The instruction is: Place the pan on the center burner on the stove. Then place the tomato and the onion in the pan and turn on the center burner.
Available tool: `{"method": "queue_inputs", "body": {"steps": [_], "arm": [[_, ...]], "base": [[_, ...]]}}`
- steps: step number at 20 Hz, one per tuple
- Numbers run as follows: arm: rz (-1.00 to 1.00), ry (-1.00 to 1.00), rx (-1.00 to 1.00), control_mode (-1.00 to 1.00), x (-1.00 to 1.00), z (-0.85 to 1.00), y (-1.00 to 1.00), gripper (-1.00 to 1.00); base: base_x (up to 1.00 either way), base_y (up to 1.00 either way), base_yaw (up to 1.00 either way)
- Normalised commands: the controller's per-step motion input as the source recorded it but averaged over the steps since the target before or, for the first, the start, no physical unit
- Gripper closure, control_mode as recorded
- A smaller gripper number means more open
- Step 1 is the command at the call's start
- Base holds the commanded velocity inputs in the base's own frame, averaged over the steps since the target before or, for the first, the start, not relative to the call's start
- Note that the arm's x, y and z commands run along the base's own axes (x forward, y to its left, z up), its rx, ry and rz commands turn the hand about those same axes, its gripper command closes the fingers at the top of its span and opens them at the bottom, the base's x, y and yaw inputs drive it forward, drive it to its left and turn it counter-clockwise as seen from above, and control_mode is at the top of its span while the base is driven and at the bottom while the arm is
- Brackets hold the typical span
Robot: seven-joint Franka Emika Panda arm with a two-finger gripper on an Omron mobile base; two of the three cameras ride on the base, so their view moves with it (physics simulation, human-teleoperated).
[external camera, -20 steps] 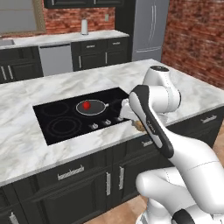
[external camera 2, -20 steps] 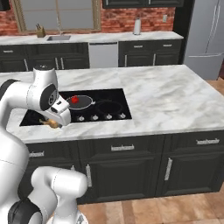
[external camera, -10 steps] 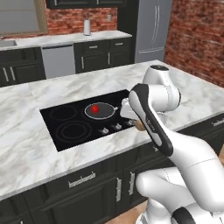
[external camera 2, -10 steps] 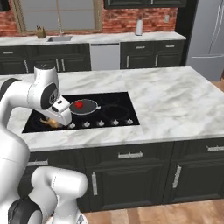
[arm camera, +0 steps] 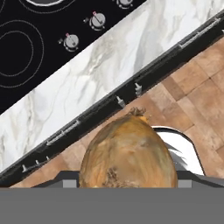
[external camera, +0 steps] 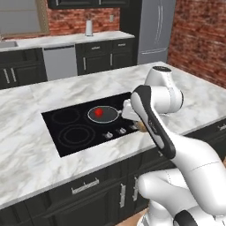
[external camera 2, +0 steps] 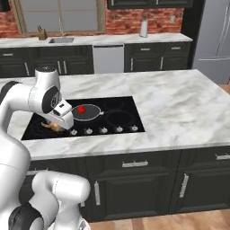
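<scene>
The end effector [external camera 2: 55, 126] grips the onion [arm camera: 129, 153], which sits large between the jaws at 6 o'clock in the hand view, its dry tip pointing toward 12. In the right base view the onion shows as a tan patch under the white hand, held over the left part of the stove [external camera 2: 130, 104]; in the left base view it peeks out at the arm's edge over the stove's right front corner [external camera: 140, 126].

The pan [external camera: 103, 114] rests on the stove with the tomato [external camera: 99, 112] inside it, at about 9 o'clock from the held onion in the left base view. It seems to sit on the center burner, though the pan covers most of that ring, so the match is hard to confirm. The row of knobs [external camera 2: 103, 130] runs along the stove's front edge, and the marble counter [external camera 2: 179, 108] surrounds the cooktop.
</scene>
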Motion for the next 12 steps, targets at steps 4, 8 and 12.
{"method": "queue_inputs", "body": {"steps": [4,8,12], "arm": [[0.0,0.0,0.0,1.0,0.0,0.0,0.0,1.0],[0.0,0.0,0.0,1.0,0.0,0.0,0.0,1.0],[0.0,0.0,0.0,1.0,0.0,0.0,0.0,1.0]], "base": [[0.52,0.06,0.06],[0.36,0.01,0.11],[0.29,0.0,0.16]]}}
